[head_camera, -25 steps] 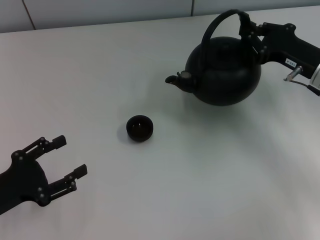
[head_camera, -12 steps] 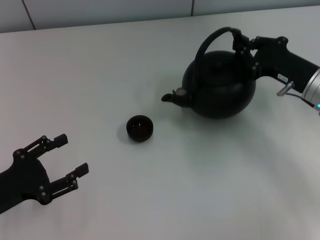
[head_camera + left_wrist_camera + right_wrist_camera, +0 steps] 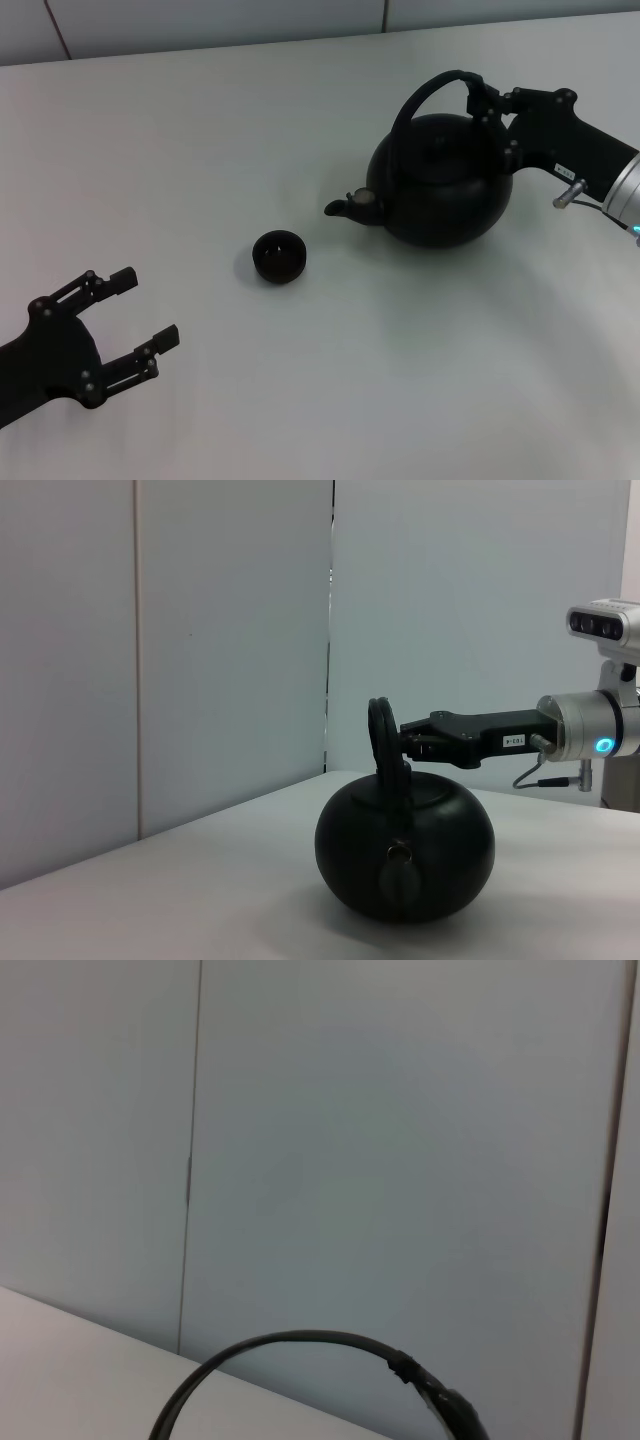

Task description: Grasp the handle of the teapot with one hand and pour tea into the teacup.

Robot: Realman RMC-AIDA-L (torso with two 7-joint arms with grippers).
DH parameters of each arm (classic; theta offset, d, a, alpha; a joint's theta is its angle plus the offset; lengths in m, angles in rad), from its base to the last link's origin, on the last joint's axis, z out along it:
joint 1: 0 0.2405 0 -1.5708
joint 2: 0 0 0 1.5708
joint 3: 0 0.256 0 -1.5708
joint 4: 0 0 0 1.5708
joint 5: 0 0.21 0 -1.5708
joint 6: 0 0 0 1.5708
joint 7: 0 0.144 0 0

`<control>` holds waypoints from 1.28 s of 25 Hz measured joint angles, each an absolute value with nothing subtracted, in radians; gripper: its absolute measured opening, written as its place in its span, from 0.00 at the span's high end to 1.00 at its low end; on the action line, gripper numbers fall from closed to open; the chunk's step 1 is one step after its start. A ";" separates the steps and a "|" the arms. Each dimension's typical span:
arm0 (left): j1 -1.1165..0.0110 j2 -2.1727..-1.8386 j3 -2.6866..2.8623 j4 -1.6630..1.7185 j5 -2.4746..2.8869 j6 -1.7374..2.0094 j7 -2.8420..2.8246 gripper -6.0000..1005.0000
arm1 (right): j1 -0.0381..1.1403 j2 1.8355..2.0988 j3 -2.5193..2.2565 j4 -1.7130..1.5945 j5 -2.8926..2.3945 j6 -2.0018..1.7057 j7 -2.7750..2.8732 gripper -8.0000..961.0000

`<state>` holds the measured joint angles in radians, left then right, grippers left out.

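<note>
The round black teapot (image 3: 440,190) is right of centre on the white table, its spout pointing left toward the teacup (image 3: 279,257), a small dark cup a short way off. My right gripper (image 3: 487,98) comes in from the right and is shut on the far end of the arched handle (image 3: 425,95). From the left wrist view the teapot (image 3: 405,855) faces the camera spout-first, with the right gripper (image 3: 405,743) clamped on the handle (image 3: 381,730) above it. The right wrist view shows only the handle (image 3: 300,1340) as an arc. My left gripper (image 3: 147,308) rests open at the lower left.
The white table (image 3: 300,120) spreads wide around the cup and pot. Pale wall panels (image 3: 230,630) stand behind its far edge. My right wrist's camera unit (image 3: 605,625) shows at the edge of the left wrist view.
The right gripper has carried the teapot left and toward me, bringing the spout nearer the teacup. The left gripper has stayed put.
</note>
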<state>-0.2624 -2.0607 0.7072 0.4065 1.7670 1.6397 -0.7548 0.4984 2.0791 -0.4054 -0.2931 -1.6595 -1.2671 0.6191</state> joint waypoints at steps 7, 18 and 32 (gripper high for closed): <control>-0.262 -2.061 0.707 0.406 1.767 1.640 -0.755 0.20 | 0.498 2.080 -0.407 -0.287 -1.659 -1.260 0.618 0.82; -0.262 -2.061 0.695 0.406 1.767 1.640 -0.761 0.20 | 0.486 2.080 -0.404 -0.270 -1.659 -1.233 0.618 0.82; -0.261 -2.061 0.683 0.406 1.767 1.647 -0.762 0.20 | 0.417 2.079 -0.338 -0.280 -1.643 -1.346 0.619 0.35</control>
